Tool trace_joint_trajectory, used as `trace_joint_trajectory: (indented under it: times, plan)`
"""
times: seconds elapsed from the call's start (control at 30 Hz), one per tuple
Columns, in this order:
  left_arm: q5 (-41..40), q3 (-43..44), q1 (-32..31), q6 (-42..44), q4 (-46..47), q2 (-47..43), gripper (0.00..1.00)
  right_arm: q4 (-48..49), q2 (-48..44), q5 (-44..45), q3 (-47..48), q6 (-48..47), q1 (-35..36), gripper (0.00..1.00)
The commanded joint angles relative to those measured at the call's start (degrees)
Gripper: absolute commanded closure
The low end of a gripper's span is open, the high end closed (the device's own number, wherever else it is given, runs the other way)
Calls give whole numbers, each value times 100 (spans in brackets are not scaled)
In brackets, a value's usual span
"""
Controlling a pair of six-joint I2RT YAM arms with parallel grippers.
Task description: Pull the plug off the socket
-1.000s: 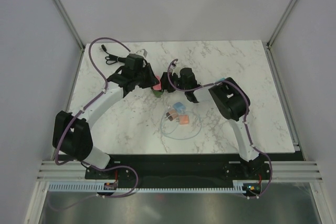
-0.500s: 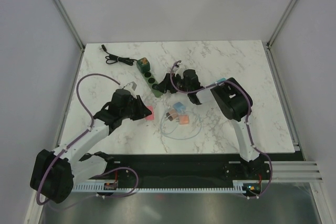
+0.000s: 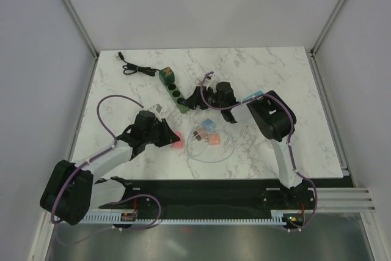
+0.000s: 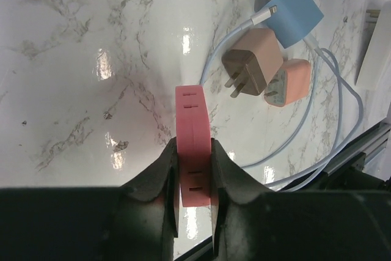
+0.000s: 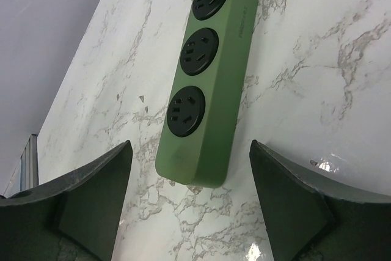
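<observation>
Pinching pink plug (image 4: 192,114), L end effector (image 4: 194,154) far from socket (image 5: 197,84); R end effector (image 5: 189,154) spread.

pink plug (image 3: 178,139): a second ago at the near end of the power strip (image 3: 173,90). It is now clear of the strip, carried toward 6 o'clock, and sits at 9 o'clock of the loose chargers (image 3: 208,134).
left gripper (image 3: 171,137): drawn back from the strip toward 6 o'clock, taking the plug with it.
power strip: was half hidden beneath the left arm (image 3: 110,158), now in full view.
left arm: folded back, elbow dropped toward 7 o'clock.
</observation>
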Motion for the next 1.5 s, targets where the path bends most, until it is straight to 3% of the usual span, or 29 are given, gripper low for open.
trace_joint_trajectory:
  times: [0.0,0.03,0.1,0.13,0.2,0.27,0.5,0.53,0.7,0.83,1.03,1.13,1.23,1.47]
  plan:
    - [-93,26,-3,-255,39,-8,75,-390,67,-78,-154,-66,-40,14]
    - [-190,61,-3,-264,-67,45,65,-390,67,-86,-137,-57,-40,14]
    - [-313,184,5,-282,-427,72,57,-390,76,-104,-136,-57,-40,14]
    - [-409,219,5,-291,-507,54,47,-390,76,-104,-145,-57,-40,14]
    - [-576,351,-3,-317,-830,19,42,-408,85,-122,-145,-74,-40,14]
    - [-665,500,5,-326,-1051,-86,27,-425,67,-131,-145,-92,-49,14]
    - [-1682,1448,5,-124,-2263,-280,20,-399,41,-130,-163,-109,-40,14]
    - [-1833,1798,5,-89,-2404,-236,0,-390,50,-131,-163,-101,-40,14]
    - [-2668,3292,40,333,-3046,632,0,-337,58,-139,-163,-66,-40,14]
    - [-3116,5144,111,500,-3565,1931,0,-328,32,-139,-207,-74,-40,14]
    - [-3310,7105,453,544,-4119,3497,0,-328,-21,-113,-233,-118,-31,13]
    - [-3846,8124,480,632,-4575,4402,0,-285,-21,-131,-251,-83,-40,14]
    - [-4022,8917,524,728,-4796,5168,0,-241,-29,-157,-259,-57,-40,14]
    - [-4269,9869,559,790,-4779,6162,0,-197,-12,-201,-224,-22,-40,13]
